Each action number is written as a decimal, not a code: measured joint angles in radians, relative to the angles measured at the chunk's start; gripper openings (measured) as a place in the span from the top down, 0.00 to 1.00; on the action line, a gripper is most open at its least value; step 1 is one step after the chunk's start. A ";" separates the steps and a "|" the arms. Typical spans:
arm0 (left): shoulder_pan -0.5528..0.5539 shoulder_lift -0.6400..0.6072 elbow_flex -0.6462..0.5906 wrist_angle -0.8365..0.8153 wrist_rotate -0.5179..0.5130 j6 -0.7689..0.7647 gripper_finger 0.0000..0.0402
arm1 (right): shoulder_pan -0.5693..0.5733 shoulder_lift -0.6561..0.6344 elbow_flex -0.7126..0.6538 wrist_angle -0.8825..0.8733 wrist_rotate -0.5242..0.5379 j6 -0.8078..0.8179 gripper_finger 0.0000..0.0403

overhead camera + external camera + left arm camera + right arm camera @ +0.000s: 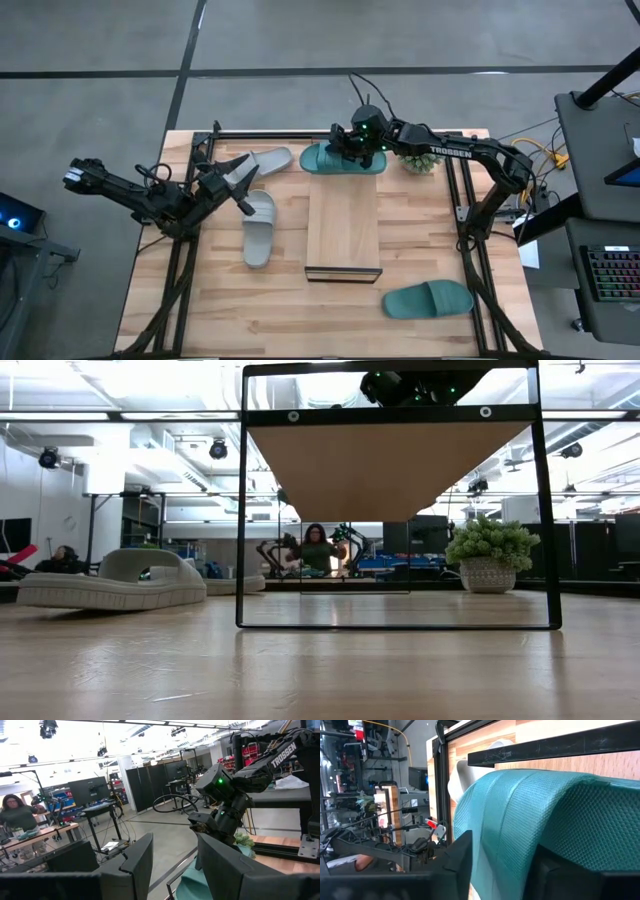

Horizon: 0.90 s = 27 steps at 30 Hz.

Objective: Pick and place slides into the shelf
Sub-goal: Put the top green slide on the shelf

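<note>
Right tool straddles the dark teal rubber slide, lying crosswise at the light-wood plank shelf far end; grip indeterminate.

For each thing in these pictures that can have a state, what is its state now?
Teal slide at the shelf's far end: lying across that end, right gripper over it, fingers either side of its strap.
Second teal slide: flat on the table, untouched.
Grey slide: flat on the table, beside the shelf.
Second grey slide: on the table, near the left gripper.
Shelf: top bare except for the teal slide across its far end.
Left gripper: open, empty.
</note>
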State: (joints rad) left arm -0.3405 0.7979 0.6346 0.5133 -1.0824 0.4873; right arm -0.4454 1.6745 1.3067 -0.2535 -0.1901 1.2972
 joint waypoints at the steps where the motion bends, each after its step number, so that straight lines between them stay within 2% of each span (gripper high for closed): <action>1: 0.000 0.000 0.000 0.000 0.000 0.000 0.65 | 0.000 0.000 0.000 0.000 0.000 0.000 0.67; 11: 0.000 0.000 0.000 0.000 0.000 0.000 0.65 | 0.000 0.000 0.002 -0.004 -0.026 -0.016 0.51; 27: 0.000 0.000 0.000 -0.001 0.000 0.000 0.65 | 0.000 -0.004 0.011 -0.047 -0.027 -0.042 0.48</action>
State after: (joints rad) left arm -0.3405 0.7979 0.6346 0.5125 -1.0824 0.4873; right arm -0.4454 1.6706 1.3182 -0.3009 -0.2173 1.2548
